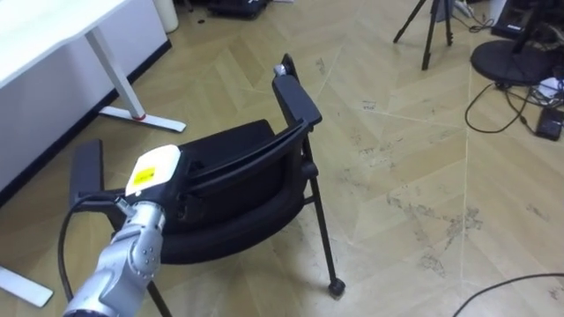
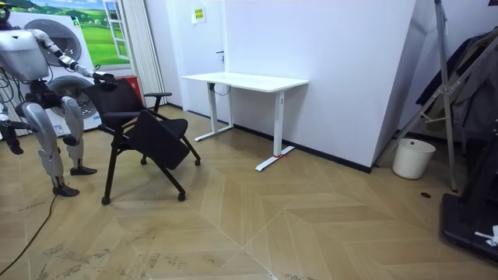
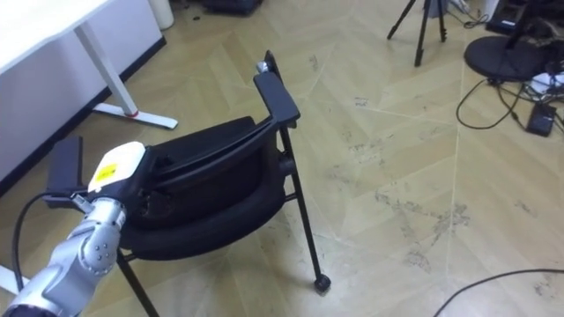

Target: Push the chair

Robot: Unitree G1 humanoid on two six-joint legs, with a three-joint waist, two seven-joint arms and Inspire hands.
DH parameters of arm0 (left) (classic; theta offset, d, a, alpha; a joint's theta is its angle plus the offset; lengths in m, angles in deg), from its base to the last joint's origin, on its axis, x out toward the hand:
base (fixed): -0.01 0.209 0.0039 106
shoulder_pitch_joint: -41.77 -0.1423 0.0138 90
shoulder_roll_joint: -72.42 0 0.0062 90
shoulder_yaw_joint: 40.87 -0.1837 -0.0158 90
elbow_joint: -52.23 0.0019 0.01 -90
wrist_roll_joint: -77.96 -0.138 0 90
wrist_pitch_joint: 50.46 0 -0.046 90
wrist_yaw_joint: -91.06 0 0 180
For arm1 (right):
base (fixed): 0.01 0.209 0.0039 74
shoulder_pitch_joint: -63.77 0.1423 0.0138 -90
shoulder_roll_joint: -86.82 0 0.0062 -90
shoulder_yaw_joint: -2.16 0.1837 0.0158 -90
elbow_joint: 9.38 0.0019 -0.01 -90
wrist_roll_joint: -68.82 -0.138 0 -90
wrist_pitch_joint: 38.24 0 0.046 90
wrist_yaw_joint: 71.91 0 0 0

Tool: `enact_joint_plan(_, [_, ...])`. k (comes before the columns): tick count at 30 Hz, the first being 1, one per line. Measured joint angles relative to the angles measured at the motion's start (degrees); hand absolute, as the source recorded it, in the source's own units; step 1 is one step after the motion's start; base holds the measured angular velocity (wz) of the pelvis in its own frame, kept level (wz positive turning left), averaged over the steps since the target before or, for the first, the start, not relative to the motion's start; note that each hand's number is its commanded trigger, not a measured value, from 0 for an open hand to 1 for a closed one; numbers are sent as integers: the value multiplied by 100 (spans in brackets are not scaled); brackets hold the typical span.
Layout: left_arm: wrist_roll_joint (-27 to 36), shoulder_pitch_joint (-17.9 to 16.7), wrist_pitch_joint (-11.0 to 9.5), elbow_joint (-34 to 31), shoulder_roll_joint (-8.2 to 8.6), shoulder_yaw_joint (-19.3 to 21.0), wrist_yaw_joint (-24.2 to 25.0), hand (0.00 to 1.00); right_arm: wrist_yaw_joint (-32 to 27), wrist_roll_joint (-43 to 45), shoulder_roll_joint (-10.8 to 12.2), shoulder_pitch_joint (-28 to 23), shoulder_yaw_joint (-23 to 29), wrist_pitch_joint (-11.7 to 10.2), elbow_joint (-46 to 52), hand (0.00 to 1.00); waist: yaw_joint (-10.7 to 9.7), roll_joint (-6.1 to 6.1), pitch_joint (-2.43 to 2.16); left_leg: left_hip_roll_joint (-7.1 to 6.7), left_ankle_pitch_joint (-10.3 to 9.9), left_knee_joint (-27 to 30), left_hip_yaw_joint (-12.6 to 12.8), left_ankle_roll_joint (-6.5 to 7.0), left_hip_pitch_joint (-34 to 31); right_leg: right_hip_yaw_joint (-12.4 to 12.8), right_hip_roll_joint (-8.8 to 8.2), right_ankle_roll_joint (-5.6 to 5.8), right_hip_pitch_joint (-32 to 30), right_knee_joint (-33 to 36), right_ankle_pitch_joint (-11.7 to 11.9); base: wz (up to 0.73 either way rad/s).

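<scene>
Now the black chair [image 1: 238, 185] stands on the wooden floor [image 1: 414, 176], near the white surface [image 1: 53, 35], with its back turned to the robot. The left robot hand [image 1: 152, 172] lies at the top of the backrest. Its fingers are hidden there, so I cannot tell if they are spread or curled. The right robot hand [image 2: 11, 142] hangs low beside the body, too small to read. A white bucket [image 2: 412, 158] stands by the wall; its inside is not visible.
</scene>
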Motion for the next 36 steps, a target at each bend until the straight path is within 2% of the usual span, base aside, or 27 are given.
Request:
enact_joint_plan(8, [-143,-15,6,-175,-5,8,-11,100,-165,221,-2,-13,9,10,-15,0,7,-43,25,5,0,-2,0,0,-53,-63,-8,-3,-15,-34,3,3])
enact_joint_plan(15, [-174,-21,-22,-213,-15,11,-13,100,-304,758,-1,-18,20,-12,7,0,16,-48,15,12,0,2,-20,0,-89,-84,-6,-11,-16,-62,10,2])
enact_joint_plan(18, [-210,-26,-33,-177,-15,10,-63,100,-504,1254,0,-21,7,-19,30,0,10,-73,1,11,0,-1,-50,0,-88,-77,-6,-11,-5,-70,10,0])
enact_joint_plan(22, [-221,-1,-43,-96,-19,-15,-164,100,-1127,2189,-18,-14,8,-54,277,0,0,-118,-12,8,0,-1,-55,0,-81,-87,-10,-13,-4,-44,13,0])
enact_joint_plan(27, [-232,82,-6,10,-18,-48,-263,100,-1844,3894,-10,35,-53,-26,1143,0,19,-179,14,2,0,4,-54,0,-92,-81,-11,-9,-50,17,5,0])
enact_joint_plan(29, [-247,184,80,2,-28,-132,-234,100,-2127,4582,-40,176,-276,71,1662,0,126,-247,19,-1,0,3,-49,0,-116,-69,-10,-20,-143,114,-2,-7])
enact_joint_plan(32, [-320,241,197,-131,-33,-218,-130,100,-2238,5454,-98,354,-597,147,2414,0,243,-316,14,2,0,2,-47,0,-138,-58,-2,-28,-180,118,4,-3])
enact_joint_plan(35, [-348,247,241,-264,-34,-296,-95,100,-2264,6532,-176,658,-817,206,2807,0,357,-347,-15,5,0,2,-51,0,-145,-62,-1,-31,-182,114,7,0])
enact_joint_plan(36, [-348,250,285,-311,-35,-325,-89,100,-2261,6716,-222,705,-908,226,2895,0,385,-356,-11,6,1,3,-49,0,-144,-62,-2,-31,-182,115,7,0])
